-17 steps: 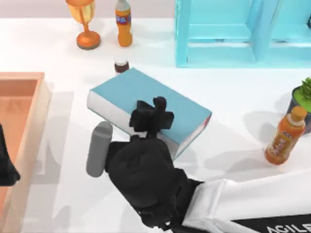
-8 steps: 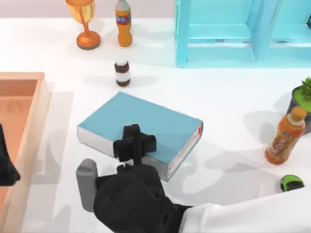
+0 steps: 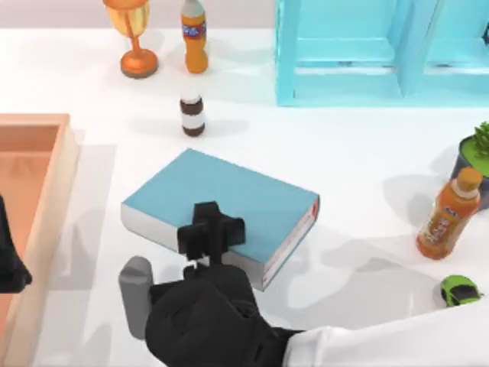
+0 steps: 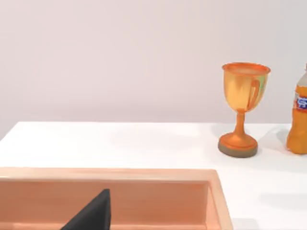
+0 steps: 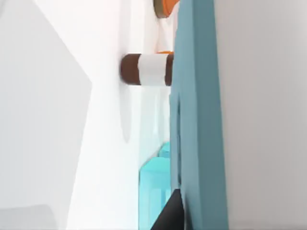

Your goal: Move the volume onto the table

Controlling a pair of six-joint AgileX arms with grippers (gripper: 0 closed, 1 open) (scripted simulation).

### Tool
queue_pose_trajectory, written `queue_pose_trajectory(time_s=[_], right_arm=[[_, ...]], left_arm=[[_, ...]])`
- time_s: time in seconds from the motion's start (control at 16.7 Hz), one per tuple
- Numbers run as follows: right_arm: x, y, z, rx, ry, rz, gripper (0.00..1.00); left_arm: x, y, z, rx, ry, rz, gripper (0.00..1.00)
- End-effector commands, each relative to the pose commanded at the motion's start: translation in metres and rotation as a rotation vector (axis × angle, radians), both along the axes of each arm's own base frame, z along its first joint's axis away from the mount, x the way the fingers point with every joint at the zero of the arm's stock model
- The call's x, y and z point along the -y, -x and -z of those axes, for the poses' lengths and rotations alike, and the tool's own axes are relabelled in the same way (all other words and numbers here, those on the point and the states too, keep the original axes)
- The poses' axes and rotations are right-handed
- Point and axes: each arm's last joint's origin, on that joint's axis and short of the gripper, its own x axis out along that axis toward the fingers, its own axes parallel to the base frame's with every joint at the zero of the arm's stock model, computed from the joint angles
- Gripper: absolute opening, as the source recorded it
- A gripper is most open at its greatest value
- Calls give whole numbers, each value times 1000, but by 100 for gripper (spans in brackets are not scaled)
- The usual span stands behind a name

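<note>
White and broad, the surface (image 3: 367,176) lies below the volume (image 3: 229,199), held flat in the air near its middle, spine toward the top view's right, with the right tool (image 3: 210,233) clamped over the book's near long edge. One black finger (image 5: 168,215) presses the teal cover in the right wrist view, so the tool appears closed narrow on the volume, which seems to hang above the surface still.

Risk will lie in the release, once the book is down. If the fingers part while the arm pulls sideways, the book could be dragged or spun toward the small brown bottle (image 3: 192,115) just beyond its far corner. A lift before the grip fully loosens could tip the heavy cover up and let it slap down. A grey cylinder (image 3: 136,294) is part of the right tool.

The left tool (image 3: 9,264) sits parked over the wooden tray (image 3: 42,126) at the left edge; its fingers cannot be judged.
</note>
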Motion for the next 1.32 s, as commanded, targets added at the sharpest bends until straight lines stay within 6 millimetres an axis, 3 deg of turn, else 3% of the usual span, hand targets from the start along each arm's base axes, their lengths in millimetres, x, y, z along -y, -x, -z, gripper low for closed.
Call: queue_pose_trajectory(time_s=[0.36, 0.6, 1.32], right_arm=[[0, 0, 28, 0, 0, 1, 0], [0, 0, 29, 0, 0, 0, 0], [0, 0, 29, 0, 0, 0, 90]], left_arm=[[0, 0, 0, 0, 0, 0, 100], [0, 0, 0, 0, 0, 0, 100], [0, 0, 0, 0, 0, 0, 100]])
